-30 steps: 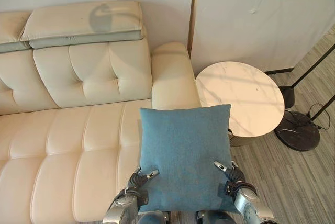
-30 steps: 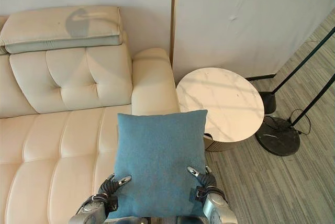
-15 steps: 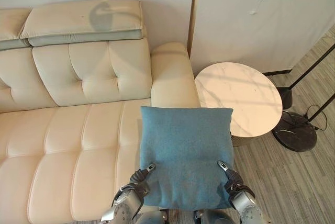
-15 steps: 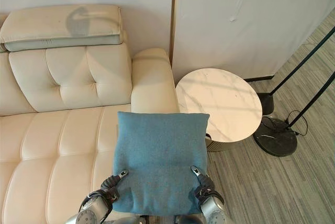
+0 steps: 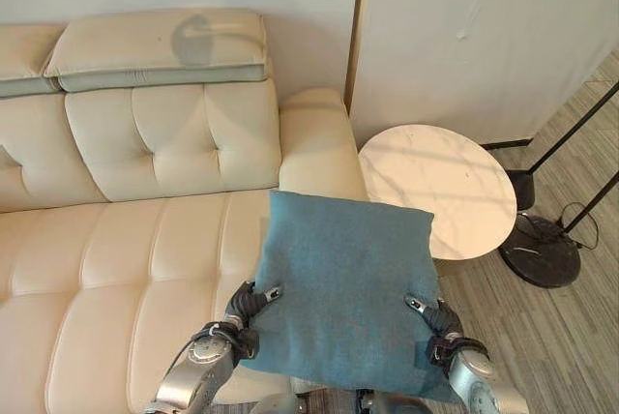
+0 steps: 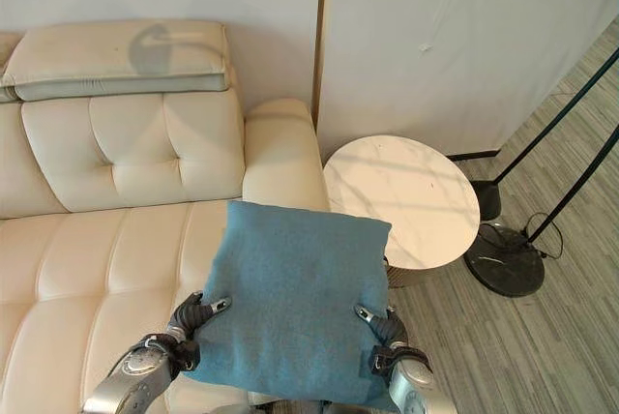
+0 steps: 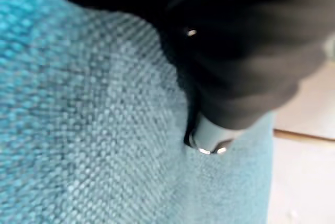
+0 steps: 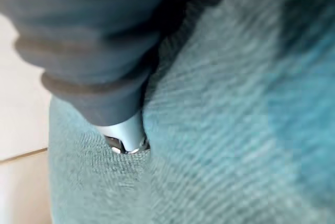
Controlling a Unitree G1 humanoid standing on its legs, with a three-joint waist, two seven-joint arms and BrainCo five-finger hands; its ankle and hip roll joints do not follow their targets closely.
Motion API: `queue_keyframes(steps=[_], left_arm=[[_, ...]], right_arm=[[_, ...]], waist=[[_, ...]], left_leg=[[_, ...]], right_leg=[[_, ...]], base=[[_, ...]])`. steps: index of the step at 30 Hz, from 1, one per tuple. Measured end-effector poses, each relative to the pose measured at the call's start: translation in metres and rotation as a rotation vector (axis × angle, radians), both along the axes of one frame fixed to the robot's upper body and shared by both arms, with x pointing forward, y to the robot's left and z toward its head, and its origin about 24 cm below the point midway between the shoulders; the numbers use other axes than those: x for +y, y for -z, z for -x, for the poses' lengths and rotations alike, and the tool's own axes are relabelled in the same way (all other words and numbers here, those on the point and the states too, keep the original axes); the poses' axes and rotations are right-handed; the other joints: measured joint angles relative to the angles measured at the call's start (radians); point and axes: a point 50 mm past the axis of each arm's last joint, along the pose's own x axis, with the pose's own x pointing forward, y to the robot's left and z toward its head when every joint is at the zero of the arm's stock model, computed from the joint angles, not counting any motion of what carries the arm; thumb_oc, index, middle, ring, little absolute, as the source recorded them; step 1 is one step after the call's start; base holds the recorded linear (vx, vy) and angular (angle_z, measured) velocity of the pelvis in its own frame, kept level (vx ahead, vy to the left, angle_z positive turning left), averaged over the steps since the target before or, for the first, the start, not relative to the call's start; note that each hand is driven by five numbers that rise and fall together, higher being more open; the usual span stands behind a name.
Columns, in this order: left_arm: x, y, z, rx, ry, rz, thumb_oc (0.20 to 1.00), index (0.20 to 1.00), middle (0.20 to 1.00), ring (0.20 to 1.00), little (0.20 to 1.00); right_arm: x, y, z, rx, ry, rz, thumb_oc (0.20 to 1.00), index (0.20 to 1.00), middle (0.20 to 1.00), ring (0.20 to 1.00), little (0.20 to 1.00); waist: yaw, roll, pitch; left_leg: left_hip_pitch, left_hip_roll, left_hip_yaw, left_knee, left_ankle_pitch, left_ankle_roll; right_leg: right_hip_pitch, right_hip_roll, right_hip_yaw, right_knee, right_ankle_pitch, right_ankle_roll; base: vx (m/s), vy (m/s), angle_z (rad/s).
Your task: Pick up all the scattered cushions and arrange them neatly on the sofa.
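I hold the blue cushion (image 5: 345, 288) between my two hands, my left hand (image 5: 242, 310) pinching its near left edge and my right hand (image 5: 440, 322) pinching its near right edge, thumbs laid on top of the fabric. In each wrist view a thumb presses into the weave, so both hands are clamped on it. Against half a second ago, the cushion has risen a little and tilted, its left side higher: its far edge now shows in front of the cream sofa's armrest (image 5: 319, 138), and its right corner overlaps the rim of the round marble side table (image 5: 440, 187) beside that armrest. I judge that the carry is just starting and the lowering onto the sofa comes later. The cushion is not yet resting on the sofa.
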Motion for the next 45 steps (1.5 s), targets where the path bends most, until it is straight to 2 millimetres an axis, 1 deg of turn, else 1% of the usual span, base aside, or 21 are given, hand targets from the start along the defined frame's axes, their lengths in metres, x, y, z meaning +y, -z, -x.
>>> queue_keyframes(steps=[3, 6, 8, 9, 10, 12, 15, 16, 18, 23, 26, 27, 28, 29, 30, 31, 33, 37, 40, 43, 45], left_arm=[[-0.001, 0.002, 0.007, 0.012, -0.01, 0.013, 0.2, 0.2, 0.2, 0.2, 0.2], [0.004, 0.004, 0.011, 0.02, -0.049, 0.017, 0.2, 0.2, 0.2, 0.2, 0.2], [0.004, 0.003, 0.01, 0.016, -0.055, 0.019, 0.2, 0.2, 0.2, 0.2, 0.2], [0.004, 0.003, 0.01, 0.013, -0.06, 0.018, 0.2, 0.2, 0.2, 0.2, 0.2], [0.003, 0.001, 0.01, 0.004, -0.064, 0.02, 0.2, 0.2, 0.2, 0.2, 0.2], [0.003, -0.004, 0.012, -0.019, -0.056, 0.013, 0.2, 0.2, 0.2, 0.2, 0.2], [0.006, -0.008, 0.013, -0.033, -0.054, -0.003, 0.2, 0.2, 0.2, 0.2, 0.2], [0.007, -0.009, 0.013, -0.034, -0.054, -0.015, 0.2, 0.2, 0.2, 0.2, 0.2], [0.004, -0.006, 0.013, -0.033, -0.082, 0.002, 0.2, 0.2, 0.2, 0.2, 0.2], [0.004, 0.0, 0.022, -0.001, -0.114, 0.008, 0.2, 0.2, 0.2, 0.2, 0.2], [0.001, 0.006, 0.031, 0.032, -0.116, 0.014, 0.2, 0.2, 0.2, 0.2, 0.2], [0.001, 0.006, 0.031, 0.035, -0.116, 0.015, 0.2, 0.2, 0.2, 0.2, 0.2], [0.001, 0.006, 0.031, 0.035, -0.116, 0.013, 0.2, 0.2, 0.2, 0.2, 0.2], [0.003, 0.007, 0.032, 0.04, -0.122, 0.011, 0.2, 0.2, 0.2, 0.2, 0.2], [0.006, 0.007, 0.034, 0.044, -0.128, 0.002, 0.2, 0.2, 0.2, 0.2, 0.2], [0.006, 0.007, 0.034, 0.042, -0.131, 0.003, 0.2, 0.2, 0.2, 0.2, 0.2], [0.0, 0.005, 0.033, 0.029, -0.134, 0.03, 0.2, 0.2, 0.2, 0.2, 0.2], [-0.003, -0.005, 0.022, -0.023, -0.121, 0.04, 0.2, 0.2, 0.2, 0.2, 0.2], [-0.004, -0.007, 0.02, -0.032, -0.107, 0.036, 0.2, 0.2, 0.2, 0.2, 0.2], [-0.001, -0.006, 0.023, -0.031, -0.1, -0.001, 0.2, 0.2, 0.2, 0.2, 0.2], [0.001, -0.005, 0.024, -0.027, -0.103, -0.008, 0.2, 0.2, 0.2, 0.2, 0.2]], right_arm=[[0.0, -0.003, 0.008, -0.014, 0.0, 0.001, 0.2, 0.2, 0.2, 0.2, 0.2], [0.008, -0.011, -0.002, -0.061, -0.005, -0.018, 0.2, 0.2, 0.2, 0.2, 0.2], [0.009, -0.009, 0.001, -0.05, -0.006, -0.02, 0.2, 0.2, 0.2, 0.2, 0.2], [0.008, -0.006, 0.005, -0.037, -0.004, -0.02, 0.2, 0.2, 0.2, 0.2, 0.2], [0.008, -0.007, 0.006, -0.038, -0.007, -0.019, 0.2, 0.2, 0.2, 0.2, 0.2], [0.008, -0.013, 0.008, -0.063, -0.013, -0.018, 0.2, 0.2, 0.2, 0.2, 0.2], [0.011, -0.026, -0.001, -0.129, -0.03, -0.024, 0.2, 0.2, 0.2, 0.2, 0.2], [0.012, -0.027, -0.001, -0.133, -0.032, -0.025, 0.2, 0.2, 0.2, 0.2, 0.2], [0.01, -0.027, -0.003, -0.133, -0.039, -0.013, 0.2, 0.2, 0.2, 0.2, 0.2], [0.006, -0.022, 0.007, -0.102, -0.049, -0.001, 0.2, 0.2, 0.2, 0.2, 0.2], [0.002, -0.019, 0.013, -0.078, -0.063, 0.019, 0.2, 0.2, 0.2, 0.2, 0.2], [0.002, -0.019, 0.015, -0.073, -0.06, 0.021, 0.2, 0.2, 0.2, 0.2, 0.2], [0.002, -0.018, 0.016, -0.069, -0.061, 0.019, 0.2, 0.2, 0.2, 0.2, 0.2], [0.004, -0.017, 0.015, -0.066, -0.064, 0.015, 0.2, 0.2, 0.2, 0.2, 0.2], [0.007, -0.018, 0.015, -0.072, -0.064, 0.003, 0.2, 0.2, 0.2, 0.2, 0.2], [0.008, -0.02, 0.015, -0.083, -0.067, 0.001, 0.2, 0.2, 0.2, 0.2, 0.2], [0.005, -0.023, 0.013, -0.093, -0.07, 0.013, 0.2, 0.2, 0.2, 0.2, 0.2], [0.001, -0.027, 0.008, -0.115, -0.055, 0.018, 0.2, 0.2, 0.2, 0.2, 0.2], [-0.001, -0.031, 0.005, -0.136, -0.032, 0.016, 0.2, 0.2, 0.2, 0.2, 0.2], [0.002, -0.031, 0.004, -0.137, -0.037, 0.009, 0.2, 0.2, 0.2, 0.2, 0.2], [0.004, -0.031, 0.004, -0.138, -0.031, 0.0, 0.2, 0.2, 0.2, 0.2, 0.2]], waist=[[-0.006, -0.001, -0.007], [-0.004, -0.001, -0.017], [-0.01, 0.001, -0.016], [-0.009, 0.005, -0.017], [-0.004, 0.012, -0.014], [0.002, 0.016, -0.02], [0.007, -0.009, -0.03], [0.01, -0.015, -0.033], [0.016, 0.003, -0.038], [0.021, 0.003, -0.038], [0.026, 0.027, -0.014], [0.025, 0.034, -0.005], [0.025, 0.012, 0.008], [0.035, -0.011, 0.018], [0.036, -0.03, 0.017], [0.033, -0.031, 0.016], [0.019, 0.005, 0.013], [0.016, 0.019, 0.014], [-0.004, 0.033, -0.007], [0.006, 0.039, -0.015], [0.007, 0.035, -0.017]], left_leg=[[-0.004, -0.006, 0.011, 0.007, 0.003, 0.005], [-0.057, -0.007, 0.073, 0.01, 0.017, 0.027], [-0.055, -0.003, 0.079, 0.008, 0.022, 0.038], [-0.047, 0.005, 0.073, 0.001, 0.015, 0.054], [-0.043, 0.018, 0.073, 0.001, 0.016, 0.066], [-0.051, 0.036, 0.063, 0.005, 0.023, 0.061], [-0.076, 0.026, 0.052, 0.009, 0.062, 0.032], [-0.076, 0.021, 0.054, 0.009, 0.063, 0.029], [-0.084, 0.039, 0.047, 0.009, 0.079, 0.004], [-0.124, 0.089, -0.034, 0.027, 0.126, -0.065], [-0.152, 0.124, -0.074, 0.026, 0.132, -0.1], [-0.158, 0.134, -0.042, 0.027, 0.099, -0.09], [-0.158, 0.14, 0.036, 0.043, 0.052, -0.089], [-0.171, 0.127, 0.093, 0.137, 0.027, -0.058], [-0.177, 0.106, 0.152, 0.215, 0.001, -0.049], [-0.156, 0.094, 0.173, 0.226, -0.011, -0.05], [-0.111, 0.109, 0.196, 0.252, -0.02, -0.037], [-0.091, 0.094, 0.248, 0.111, 0.001, 0.0], [-0.071, 0.074, 0.332, -0.004, 0.001, 0.001], [-0.079, 0.053, 0.303, -0.002, 0.038, -0.001], [-0.087, 0.03, 0.277, 0.004, 0.052, 0.02]], right_leg=[[-0.017, -0.004, 0.01, 0.0, 0.009, 0.008], [-0.085, -0.01, 0.043, 0.003, 0.048, 0.032], [-0.088, -0.012, 0.054, 0.021, 0.045, 0.043], [-0.088, -0.011, 0.049, 0.063, 0.003, 0.062], [-0.097, -0.01, 0.05, 0.153, -0.045, 0.06], [-0.096, -0.011, 0.066, 0.296, -0.145, 0.062], [-0.002, -0.027, 0.11, 0.207, -0.205, 0.095], [0.022, -0.027, 0.112, 0.159, -0.208, 0.086], [0.052, -0.006, 0.105, 0.081, -0.18, 0.04], [0.063, 0.072, 0.043, 0.058, -0.155, -0.005], [0.064, 0.113, -0.011, 0.085, -0.165, -0.038], [0.065, 0.122, -0.033, 0.095, -0.173, -0.057], [0.043, 0.088, -0.053, 0.101, -0.175, -0.102], [0.047, 0.059, -0.061, 0.091, -0.157, -0.123], [0.055, 0.03, -0.069, 0.08, -0.147, -0.114], [0.055, 0.014, -0.086, 0.069, -0.142, -0.106], [0.057, 0.017, -0.129, 0.073, -0.126, -0.075], [0.055, 0.015, -0.212, 0.088, -0.14, -0.043], [0.071, -0.009, -0.312, 0.062, -0.132, -0.015], [0.075, -0.025, -0.336, 0.061, -0.138, 0.008], [0.086, -0.044, -0.349, 0.061, -0.14, 0.017]], base=[[-0.2, 0.172, -0.13], [-0.18, 0.087, -0.53], [-0.11, 0.029, -0.12], [-0.12, -0.017, 0.03], [-0.09, -0.029, 0.1], [-0.09, -0.073, 0.08], [-0.24, -0.201, 0.11], [-0.26, -0.212, 0.14], [-0.27, -0.24, 0.1], [-0.41, -0.292, 0.41], [-0.21, -0.09, 0.54], [-0.21, -0.115, 0.78], [-0.18, -0.087, 0.48], [-0.12, -0.056, 0.39], [-0.12, -0.016, 0.2], [-0.09, -0.004, 0.56], [-0.08, 0.054, 0.62], [-0.02, 0.156, 0.74], [-0.07, 0.211, 0.91], [0.01, 0.182, 0.42], [0.0, 0.218, 0.52]])
